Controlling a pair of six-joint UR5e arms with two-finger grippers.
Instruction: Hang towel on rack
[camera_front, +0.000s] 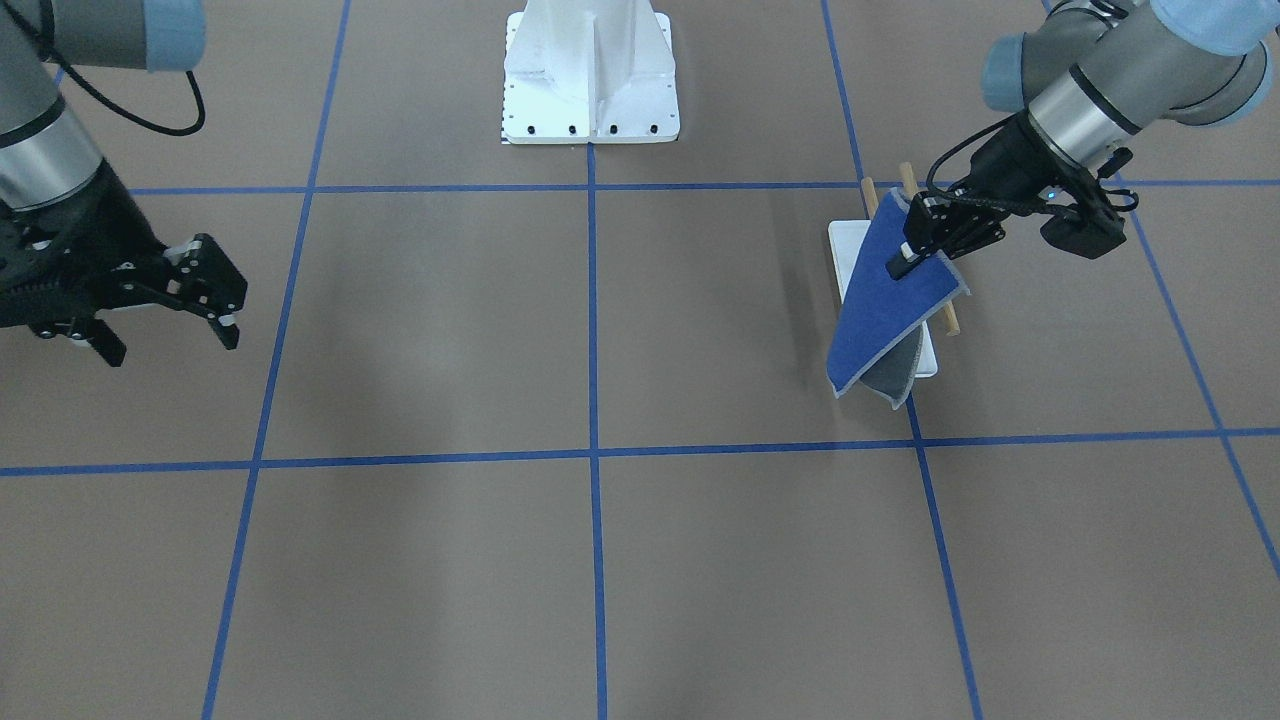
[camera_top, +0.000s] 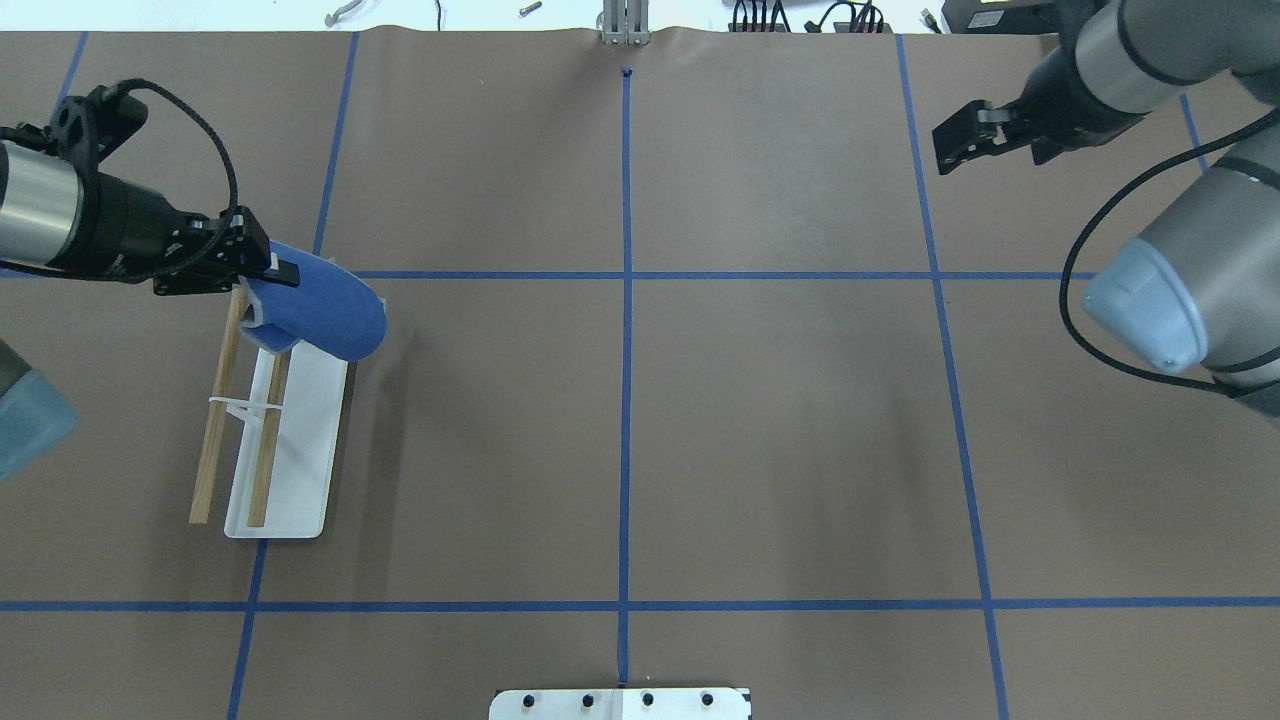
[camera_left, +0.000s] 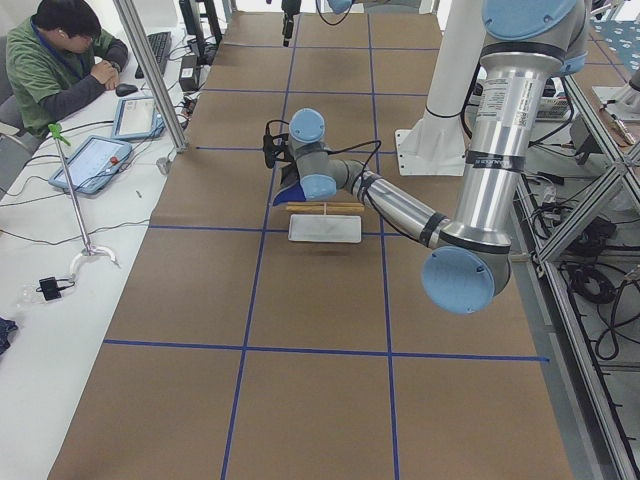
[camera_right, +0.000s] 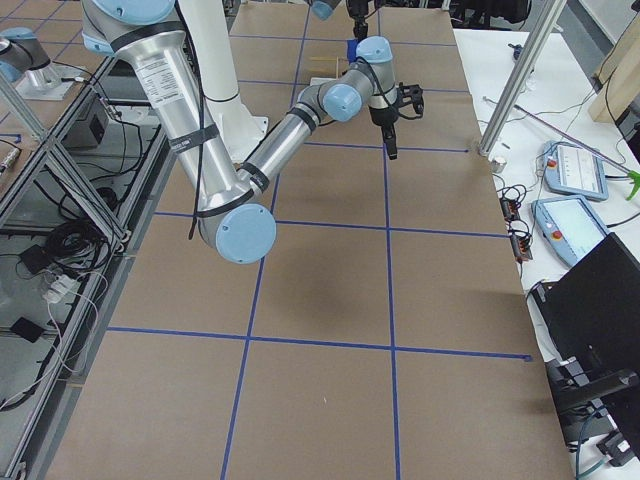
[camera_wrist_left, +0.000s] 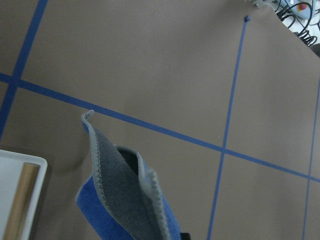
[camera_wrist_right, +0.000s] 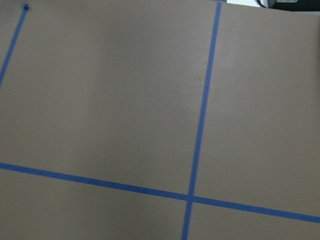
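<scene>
At the left of the overhead view, the left hand (camera_top: 283, 270) is closed on one edge of the small square royal-blue towel (camera_top: 335, 312) with a pale grey stitched rim, pinching it between both fingers. Just below it stands the small rack (camera_top: 300, 490), a flat white rectangular base carrying two parallel light-brown wooden dowels (camera_top: 213, 430). Their long axis runs away from the robot, slightly tilted. The towel sits at the dowels' far end and crosses them. Its pinched edge is on the outer side, by the hand, and the loose cloth falls to the inner side, toward the middle of the table (camera_top: 640, 450). In the front-facing view the towel hangs down past the base, grey underside showing at the bottom corner. Whether it already bears on the dowels I cannot tell.

As I judge it, the hang is nearly made. What matters next is lowering the towel across the dowels' axis so that cloth lies on both sides before the hand lets go.

Far to the right, the right hand (camera_top: 946, 148) hovers with its fingers spread and nothing between them, well apart from the rack.
</scene>
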